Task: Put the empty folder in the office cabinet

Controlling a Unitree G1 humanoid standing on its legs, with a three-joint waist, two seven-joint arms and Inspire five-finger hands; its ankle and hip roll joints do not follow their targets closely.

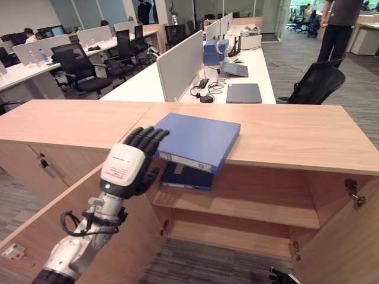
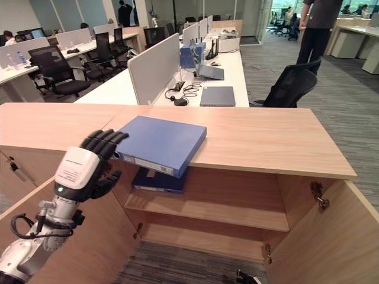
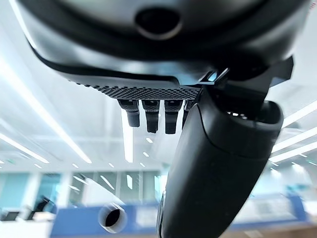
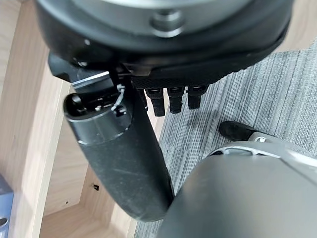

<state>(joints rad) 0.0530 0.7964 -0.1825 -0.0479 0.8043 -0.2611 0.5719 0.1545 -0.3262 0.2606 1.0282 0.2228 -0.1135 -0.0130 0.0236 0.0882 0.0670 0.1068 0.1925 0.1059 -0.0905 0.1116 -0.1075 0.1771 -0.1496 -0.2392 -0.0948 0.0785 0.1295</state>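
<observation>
We see our left hand (image 1: 124, 170) raised, fingers (image 1: 145, 139) straight, clear of the blue ring-binder folder (image 1: 198, 139) overhanging the wooden cabinet's tabletop (image 1: 284, 133), second blue folder (image 1: 186, 177) on the shelf (image 1: 237, 207) below, right hand (image 4: 143, 163) hanging relaxed.

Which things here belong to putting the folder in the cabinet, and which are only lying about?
For the job: blue folder overhanging the cabinet top; open cabinet; left hand beside the folder.

Lying about: second blue folder on the upper shelf; grey laptop; black chair.
</observation>
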